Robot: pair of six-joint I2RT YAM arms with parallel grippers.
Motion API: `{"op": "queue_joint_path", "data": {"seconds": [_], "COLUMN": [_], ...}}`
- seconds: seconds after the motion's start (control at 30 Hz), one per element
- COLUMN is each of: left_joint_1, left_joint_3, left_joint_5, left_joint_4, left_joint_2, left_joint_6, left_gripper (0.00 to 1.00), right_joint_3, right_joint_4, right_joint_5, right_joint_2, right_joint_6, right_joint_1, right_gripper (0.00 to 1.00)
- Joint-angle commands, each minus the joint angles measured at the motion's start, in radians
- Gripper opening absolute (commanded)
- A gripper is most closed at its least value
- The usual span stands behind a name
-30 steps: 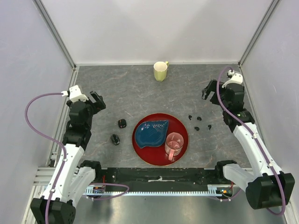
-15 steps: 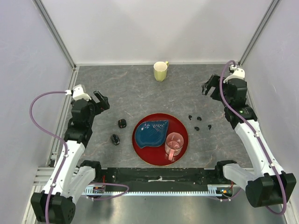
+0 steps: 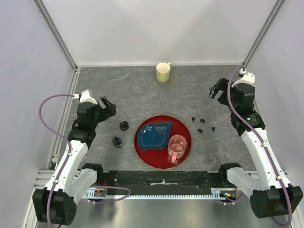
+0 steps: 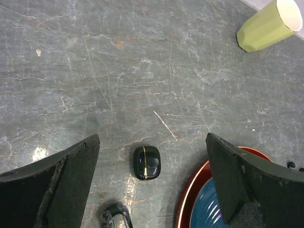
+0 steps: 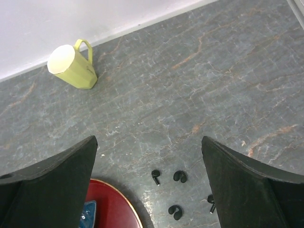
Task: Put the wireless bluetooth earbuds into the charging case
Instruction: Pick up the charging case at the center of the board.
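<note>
Four tiny black earbuds lie loose on the grey table right of the red plate; one earbud [image 3: 193,119] is the leftmost of them. In the right wrist view they show as a cluster, with one earbud [image 5: 155,176] at its left. Two black charging cases lie left of the plate: a closed case [image 3: 124,125] and a second case [image 3: 117,141]. The closed case [image 4: 147,162] shows between my left fingers in the left wrist view, and the second case [image 4: 116,216] is cut off at the bottom edge. My left gripper [image 3: 107,105] [image 4: 151,142] is open and empty above them. My right gripper [image 3: 216,90] [image 5: 149,142] is open and empty, behind the earbuds.
A red plate [image 3: 154,156] at front centre holds a blue leaf-shaped dish [image 3: 154,134] and a pink glass cup [image 3: 177,148]. A yellow-green mug [image 3: 163,72] stands near the back wall. Walls close in the table on the left, right and back.
My left gripper has moved right and forward, closer to the two cases. My right gripper has shifted slightly right and back. Nothing on the table has moved.
</note>
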Motion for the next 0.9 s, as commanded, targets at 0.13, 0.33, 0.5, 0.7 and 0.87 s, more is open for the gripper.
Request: {"op": "queue_joint_path", "data": {"seconds": [0.13,0.33,0.5,0.7,0.87], "left_joint_1": [-0.002,-0.002,-0.005,-0.049,-0.109], "left_joint_3": [0.106,0.178,0.221,0.261,0.253], "left_joint_5": [0.042,0.051,0.135,0.146,0.115], "left_joint_4": [-0.127,-0.212,-0.229,-0.246,-0.226], "left_joint_2": [0.019,0.114,0.250,0.457,0.514], "left_joint_6": [0.023,0.060,0.067,0.080,0.048], "left_gripper": [0.99,0.99,0.96,0.91,0.89], "right_joint_3": [0.005,0.020,0.043,0.016,0.008], "right_joint_4": [-0.047,-0.141,-0.184,-0.198,-0.219], "right_joint_5": [-0.135,-0.247,-0.319,-0.368,-0.386], "right_joint_2": [-0.113,-0.069,-0.019,0.011,0.021], "right_joint_6": [0.062,0.033,0.039,0.035,0.015], "right_joint_1": [0.002,0.002,0.002,0.001,-0.001], "right_gripper": [0.98,0.98,0.98,0.98,0.98]}}
